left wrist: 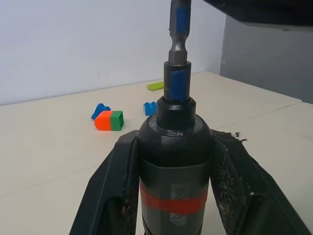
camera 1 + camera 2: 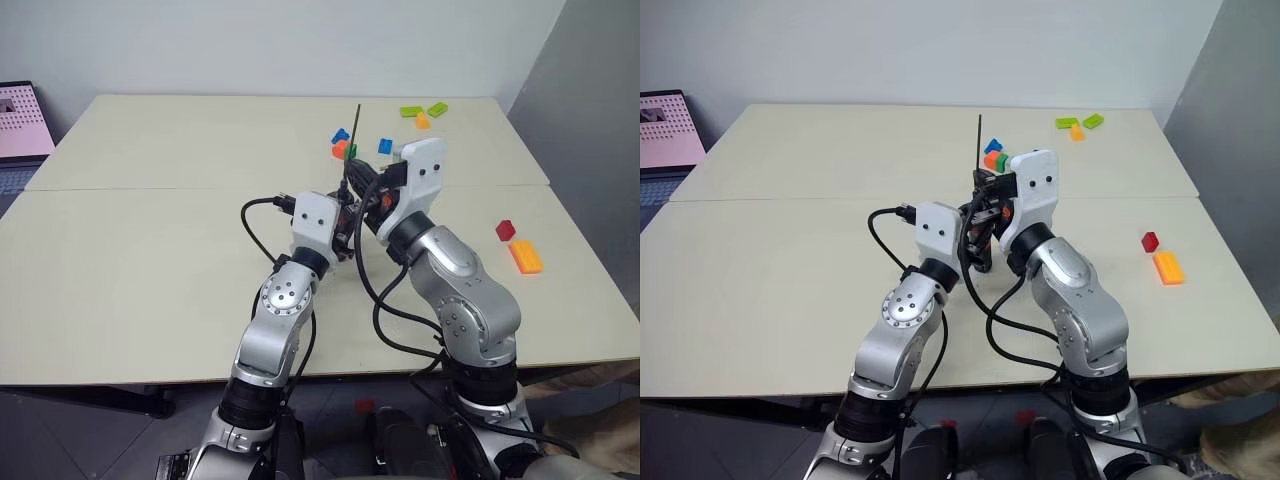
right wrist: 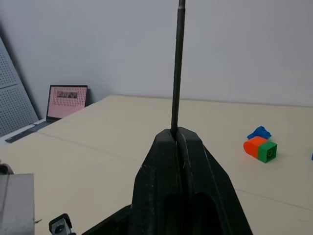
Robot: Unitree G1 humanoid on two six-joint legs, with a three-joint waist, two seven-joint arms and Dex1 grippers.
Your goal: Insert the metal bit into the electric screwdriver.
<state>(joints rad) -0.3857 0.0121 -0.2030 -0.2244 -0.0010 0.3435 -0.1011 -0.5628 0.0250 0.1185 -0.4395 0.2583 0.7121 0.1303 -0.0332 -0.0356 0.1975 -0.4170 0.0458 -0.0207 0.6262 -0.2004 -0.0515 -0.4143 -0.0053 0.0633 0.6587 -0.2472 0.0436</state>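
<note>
The slim black pen-shaped electric screwdriver (image 1: 173, 161), ringed by a red band, stands clamped between the two black fingers (image 1: 110, 191) of the left gripper (image 2: 345, 225), its narrow nose rising clear of them. Seated in that nose, in the left wrist view, is a short silver hex shank with blue patches, its upper end passing out of view.

The thin dark grey metal bit (image 3: 178, 68) is pinched upright in the right gripper (image 3: 178, 134), whose black fingers are pressed tight together around its lower end; the rod rises straight from the fingertips.

In the head views both grippers meet over the beige table (image 2: 150, 230), the right one just above and beyond the screwdriver, the rod (image 2: 353, 135) standing up from the cluster. Whether the rod's lower end touches the screwdriver's nose cannot be judged there.

Beyond the screwdriver lie an orange-and-green block (image 1: 109, 120) and small blue pieces (image 1: 100, 110); far to its right, an orange brick (image 2: 525, 257) with a red block (image 2: 505, 230) near it.
</note>
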